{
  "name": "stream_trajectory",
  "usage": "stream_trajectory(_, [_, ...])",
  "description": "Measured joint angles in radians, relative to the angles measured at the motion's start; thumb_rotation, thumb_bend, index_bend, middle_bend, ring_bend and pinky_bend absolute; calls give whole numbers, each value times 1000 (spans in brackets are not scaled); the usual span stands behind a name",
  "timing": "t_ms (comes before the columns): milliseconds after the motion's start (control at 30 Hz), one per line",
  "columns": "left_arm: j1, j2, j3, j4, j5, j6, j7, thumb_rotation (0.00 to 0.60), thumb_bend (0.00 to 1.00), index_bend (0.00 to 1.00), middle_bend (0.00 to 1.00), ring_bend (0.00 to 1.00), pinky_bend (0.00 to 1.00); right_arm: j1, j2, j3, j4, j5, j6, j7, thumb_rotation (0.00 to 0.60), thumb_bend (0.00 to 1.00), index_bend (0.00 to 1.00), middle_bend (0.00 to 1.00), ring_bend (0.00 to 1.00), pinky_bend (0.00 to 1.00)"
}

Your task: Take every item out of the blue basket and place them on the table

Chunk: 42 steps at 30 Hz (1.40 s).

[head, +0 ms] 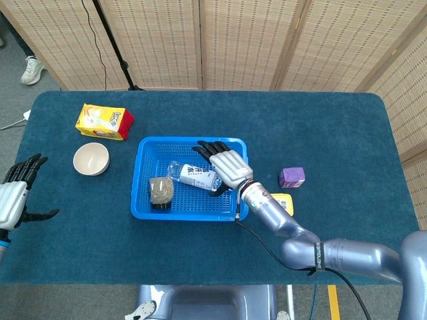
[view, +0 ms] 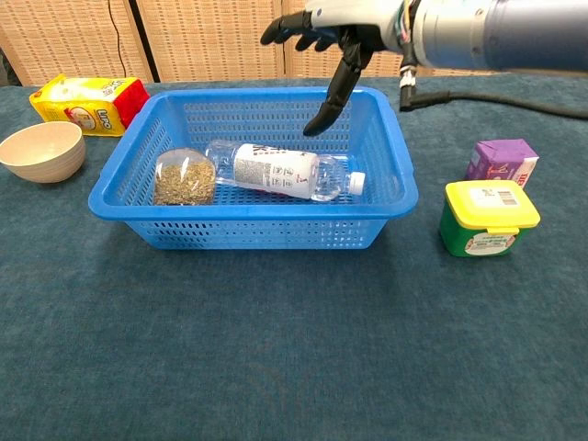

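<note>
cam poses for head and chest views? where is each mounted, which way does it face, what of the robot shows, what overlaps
Head view: high above the near edge, looking steeply down at the table; shows left hand, right hand and its arm.
Chest view: low at the near edge, looking forward across the table; shows only the right hand and forearm.
Shared: blue basket, water bottle, bowl, yellow packet, purple box, yellow-lidded tub.

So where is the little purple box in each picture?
Head view: the purple box sits right of the middle, on the table past the blue basket's right side.
Chest view: the purple box is near the right edge, just behind the green tub with the yellow lid.
Shared landmark: the blue basket.
</note>
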Motion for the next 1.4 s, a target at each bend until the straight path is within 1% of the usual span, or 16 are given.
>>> stream_trajectory(167, [-11, -1, -7, 16, -24, -23, -7, 600, 99, 0, 0, 0, 0, 39, -118, -36, 87, 3, 1, -47, 600, 0, 0, 0, 0, 0])
stream_trajectory(267, [-11, 0, -8, 19, -27, -25, -12, 600, 99, 0, 0, 0, 0, 57, -163, -54, 135, 3, 1, -71, 600, 0, 0, 0, 0, 0])
stream_trajectory(367, [-8, 0, -6, 22, -26, -23, -13, 600, 99, 0, 0, 0, 0, 64, -198, -62, 193, 10, -5, -75, 600, 0, 0, 0, 0, 0])
stream_trajectory(567, [-4, -1, -6, 26, -29, -19, -14, 600, 99, 0, 0, 0, 0, 65, -240, -69, 302, 19, -37, -56, 600, 0, 0, 0, 0, 17])
stream_trajectory(733, [-8, -5, -7, 23, -33, -21, 1, 600, 99, 0, 0, 0, 0, 58, -260, -70, 342, 19, -72, -20, 600, 0, 0, 0, 0, 39])
stream_trajectory(967, [-10, -10, -6, 17, -39, -20, 20, 600, 99, 0, 0, 0, 0, 55, -311, -75, 452, 1, -109, 5, 600, 0, 0, 1, 0, 65])
stream_trajectory(1033, [-10, -12, -7, 20, -46, -21, 22, 600, 99, 0, 0, 0, 0, 55, -325, -76, 486, -2, -120, 12, 600, 0, 0, 15, 0, 79])
stream_trajectory(1067, [-11, -12, -8, 22, -49, -22, 23, 600, 99, 0, 0, 0, 0, 55, -333, -75, 508, -4, -129, 18, 600, 0, 5, 40, 4, 95])
stream_trajectory(1133, [-12, -13, -10, 25, -56, -25, 24, 600, 99, 0, 0, 0, 0, 53, -346, -73, 535, -7, -141, 29, 600, 0, 39, 116, 58, 163])
stream_trajectory(1167, [-12, -14, -10, 25, -58, -26, 25, 600, 98, 0, 0, 0, 0, 51, -355, -72, 550, -9, -145, 36, 600, 0, 88, 180, 127, 231])
stream_trajectory(1200, [-13, -14, -11, 26, -59, -28, 27, 600, 98, 0, 0, 0, 0, 50, -361, -71, 560, -11, -147, 41, 600, 0, 149, 256, 218, 307])
stream_trajectory(1233, [-14, -15, -11, 26, -59, -29, 28, 600, 99, 0, 0, 0, 0, 48, -367, -70, 570, -14, -148, 44, 600, 0, 192, 310, 281, 356])
stream_trajectory(1267, [-15, -16, -10, 25, -59, -31, 30, 600, 99, 0, 0, 0, 0, 45, -377, -69, 583, -21, -144, 48, 600, 0, 259, 396, 374, 419])
stream_trajectory(1300, [-16, -17, -10, 25, -60, -33, 32, 600, 99, 0, 0, 0, 0, 43, -384, -68, 591, -29, -139, 52, 600, 7, 303, 453, 432, 451])
stream_trajectory(1333, [-17, -17, -10, 24, -61, -34, 33, 600, 99, 0, 0, 0, 0, 40, -390, -67, 597, -37, -132, 55, 600, 36, 368, 526, 507, 488])
stream_trajectory(1400, [-17, -18, -10, 22, -61, -34, 35, 600, 99, 0, 0, 0, 0, 34, -401, -62, 604, -63, -104, 67, 600, 151, 473, 622, 605, 517])
